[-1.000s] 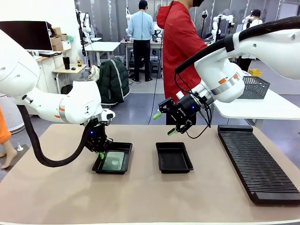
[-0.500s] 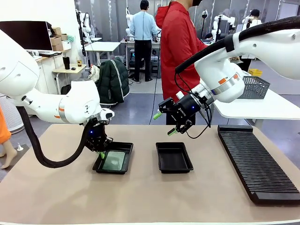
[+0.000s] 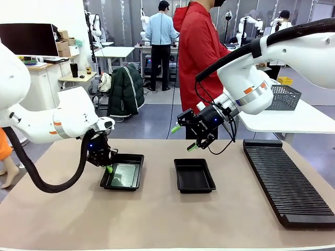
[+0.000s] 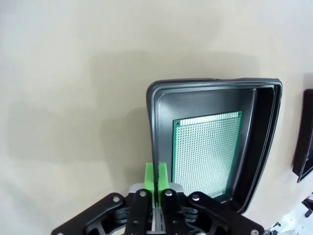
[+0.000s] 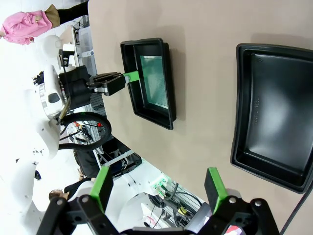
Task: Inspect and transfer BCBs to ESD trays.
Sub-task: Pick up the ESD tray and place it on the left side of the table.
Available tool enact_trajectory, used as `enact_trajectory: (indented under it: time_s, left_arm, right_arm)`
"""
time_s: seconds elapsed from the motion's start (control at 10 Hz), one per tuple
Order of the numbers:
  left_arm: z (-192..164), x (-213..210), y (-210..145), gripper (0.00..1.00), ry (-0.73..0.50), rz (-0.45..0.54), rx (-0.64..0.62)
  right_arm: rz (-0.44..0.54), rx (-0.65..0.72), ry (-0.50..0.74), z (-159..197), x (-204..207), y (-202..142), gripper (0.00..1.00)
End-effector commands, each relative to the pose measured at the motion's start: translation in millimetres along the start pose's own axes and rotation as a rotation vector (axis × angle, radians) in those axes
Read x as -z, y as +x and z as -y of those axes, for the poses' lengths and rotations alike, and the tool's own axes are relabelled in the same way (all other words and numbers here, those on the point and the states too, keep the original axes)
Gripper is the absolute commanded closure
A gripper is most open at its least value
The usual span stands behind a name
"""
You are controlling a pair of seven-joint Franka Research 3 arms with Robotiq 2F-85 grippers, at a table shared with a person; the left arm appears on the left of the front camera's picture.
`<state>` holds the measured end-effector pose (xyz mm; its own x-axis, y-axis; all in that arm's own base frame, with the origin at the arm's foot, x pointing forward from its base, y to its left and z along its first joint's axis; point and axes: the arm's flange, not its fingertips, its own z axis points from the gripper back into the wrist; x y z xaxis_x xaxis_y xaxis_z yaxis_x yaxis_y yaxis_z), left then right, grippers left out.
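Two black ESD trays lie on the tan table. The left tray (image 3: 140,170) holds a green BCB (image 3: 124,175) flat on its floor. My left gripper (image 3: 109,169) is shut on that tray's left rim. In the left wrist view the green pads (image 4: 148,177) pinch the rim (image 4: 152,147), with the BCB (image 4: 205,152) just beyond. The right tray (image 3: 193,177) holds nothing. My right gripper (image 3: 180,137) hangs open in the air above its far side. The right wrist view looks down past the right gripper (image 5: 159,188) on the left tray (image 5: 165,105), its BCB (image 5: 155,81) and the bare tray (image 5: 274,122).
A long black ribbed rack (image 3: 288,180) lies along the table's right side. A person in a red hooded top (image 3: 201,52) stands at the far edge. A grey mesh basket (image 3: 285,97) sits on a white side table (image 3: 293,120) behind.
My left arm has drawn back to the left, and the tray it grips has slid a little left with the BCB in it. The right arm has stayed still.
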<state>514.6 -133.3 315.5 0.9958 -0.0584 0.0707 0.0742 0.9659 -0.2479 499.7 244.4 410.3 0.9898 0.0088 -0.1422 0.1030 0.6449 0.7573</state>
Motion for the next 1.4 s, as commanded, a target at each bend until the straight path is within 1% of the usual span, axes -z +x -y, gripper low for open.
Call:
enact_trajectory:
  time_s: [0.0, 0.1, 0.2, 0.3, 0.4, 0.5, 0.9, 1.0, 1.3]
  left_arm:
    - [-17, -10, -12, 0.97, -0.079, 0.033, 0.037]
    - [-26, -18, -14, 0.97, -0.094, 0.043, 0.04]
    - [-54, -32, -17, 0.97, -0.108, 0.034, 0.012]
    - [-56, -32, -17, 0.97, -0.108, 0.03, 0.007]
    - [-66, -35, -17, 0.97, -0.124, 0.023, 0.012]
    - [-83, -43, -19, 0.97, -0.122, 0.011, 0.005]
    - [-149, -66, -46, 0.97, -0.089, -0.015, 0.0]
    - [-164, -70, -55, 0.97, -0.078, -0.011, 0.008]
    - [-202, -76, -74, 0.97, -0.064, -0.003, -0.02]
  right_arm:
    - [-0.001, 0.008, -0.009, -3, 1, 1, 0.0]
    - [-0.001, 0.008, -0.009, -3, 1, 1, 0.0]
    - [-0.001, 0.008, -0.009, -3, 1, 1, 0.0]
    - [-0.001, 0.008, -0.009, -3, 1, 1, 0.0]
    - [-0.001, 0.008, -0.009, -3, 1, 1, 0.0]
    - [-0.001, 0.008, -0.009, -3, 1, 1, 0.0]
    - [-0.001, 0.008, -0.009, -3, 1, 1, 0.0]
    - [-0.001, 0.008, -0.009, -3, 1, 1, 0.0]
    - [-0.001, 0.008, -0.009, -3, 1, 1, 0.0]
